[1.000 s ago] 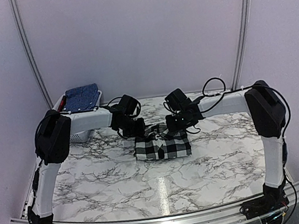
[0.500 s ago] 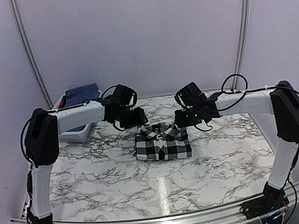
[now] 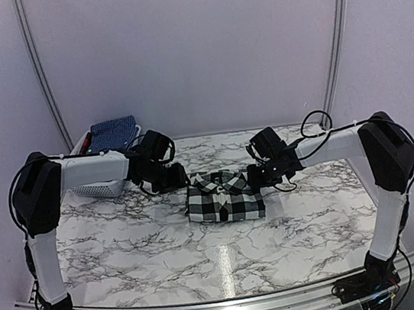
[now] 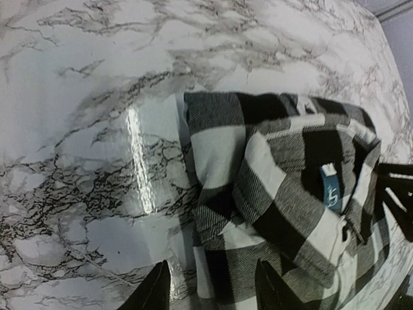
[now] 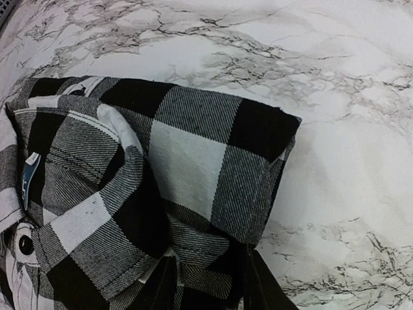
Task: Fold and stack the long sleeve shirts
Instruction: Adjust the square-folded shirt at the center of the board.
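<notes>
Black-and-white checked woven shirt [image 3: 224,196] lies folded on the marbled white table [image 3: 127,243], left gripper [image 4: 211,270] jaws apart over one edge, right gripper [image 5: 210,259] jaws apart astride the opposite corner

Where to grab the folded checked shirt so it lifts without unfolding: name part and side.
Take the checked shirt by its two side edges, one hand each, coming in low from left and right. It lies flat, collar at the far end, and those sides look like closed folds, so the layers should stay together. The left hand and right hand stand there.
</notes>
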